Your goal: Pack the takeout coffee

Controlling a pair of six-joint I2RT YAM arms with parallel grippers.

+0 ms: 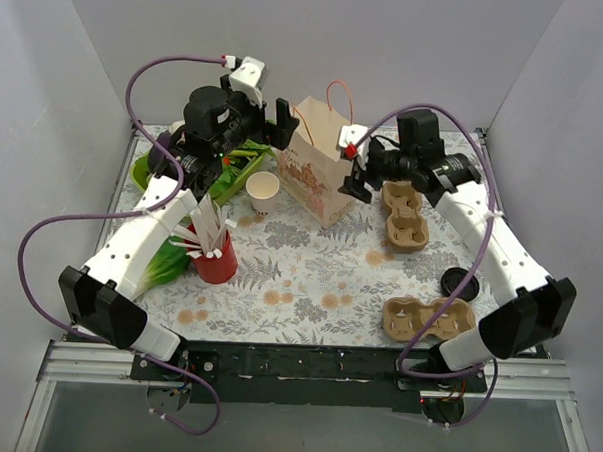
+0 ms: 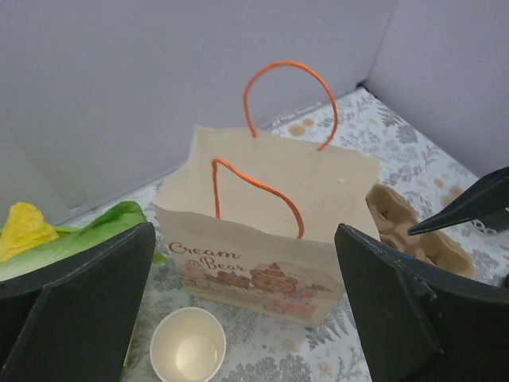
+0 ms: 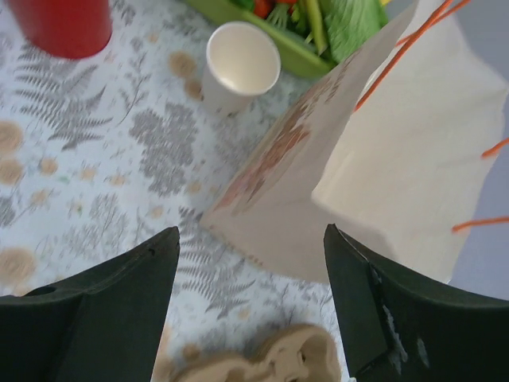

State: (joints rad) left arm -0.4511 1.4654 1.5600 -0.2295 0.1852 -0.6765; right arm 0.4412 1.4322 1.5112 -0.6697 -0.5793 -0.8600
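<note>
The takeout coffee with its black lid shows in no view. A tan paper bag [image 1: 319, 165] with orange handles stands open at the back middle of the table. It also shows in the left wrist view [image 2: 262, 231] and in the right wrist view [image 3: 382, 159]. My left gripper [image 1: 278, 125] is open and empty, just left of the bag's top. My right gripper [image 1: 356, 178] is open and empty, close to the bag's right side. Two cardboard carriers lie right of the bag, one near it [image 1: 405, 216] and one near the front [image 1: 428, 319]; both show empty holes.
A lidless white paper cup [image 1: 263, 192] stands left of the bag. A red cup [image 1: 215, 260] holds white stirrers. A green tray of vegetables [image 1: 224, 173] is at the back left. A loose black lid [image 1: 452, 282] lies by the right arm.
</note>
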